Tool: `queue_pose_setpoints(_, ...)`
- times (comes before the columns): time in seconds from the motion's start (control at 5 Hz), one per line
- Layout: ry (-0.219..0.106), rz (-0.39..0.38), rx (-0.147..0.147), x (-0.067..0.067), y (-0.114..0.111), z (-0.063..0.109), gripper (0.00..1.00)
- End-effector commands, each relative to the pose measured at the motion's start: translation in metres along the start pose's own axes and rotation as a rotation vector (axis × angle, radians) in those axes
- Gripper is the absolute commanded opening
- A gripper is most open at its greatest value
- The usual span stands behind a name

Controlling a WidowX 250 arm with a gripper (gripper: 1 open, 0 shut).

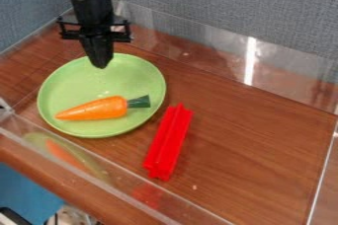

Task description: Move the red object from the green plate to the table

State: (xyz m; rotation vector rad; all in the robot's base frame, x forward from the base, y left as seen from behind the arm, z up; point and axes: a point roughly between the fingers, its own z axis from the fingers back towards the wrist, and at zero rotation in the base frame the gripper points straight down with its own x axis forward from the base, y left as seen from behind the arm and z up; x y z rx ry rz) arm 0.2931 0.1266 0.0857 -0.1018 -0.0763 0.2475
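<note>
Red object (168, 141) on table (251, 111); tool (99, 61) vertical, closed.

Single black arm entering from the top left of the view, descending near-vertically. Wrist section carries a short horizontal crossbar on either side, just above the fingers. Gripper (98, 61) points straight down; its two dark fingers are pressed together into one narrow tapered tip, with no gap visible between them and nothing held. The tip hangs at the upper left of the scene, apparently clear of any surface. The upper links run out of frame.
</note>
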Motion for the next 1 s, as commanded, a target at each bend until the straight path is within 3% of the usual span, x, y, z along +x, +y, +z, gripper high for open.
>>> queue_pose_setpoints(0.0, -0.043, -0.012, 0.008, 0.000, 0.015, 0.008, 0.00)
queue_pose_setpoints(0.6, -0.049, -0.164, -0.004, 0.018, 0.029, 0.006, 0.00)
queue_pose_setpoints(0.8, -0.063, -0.101, 0.006, 0.017, 0.026, 0.016, 0.00)
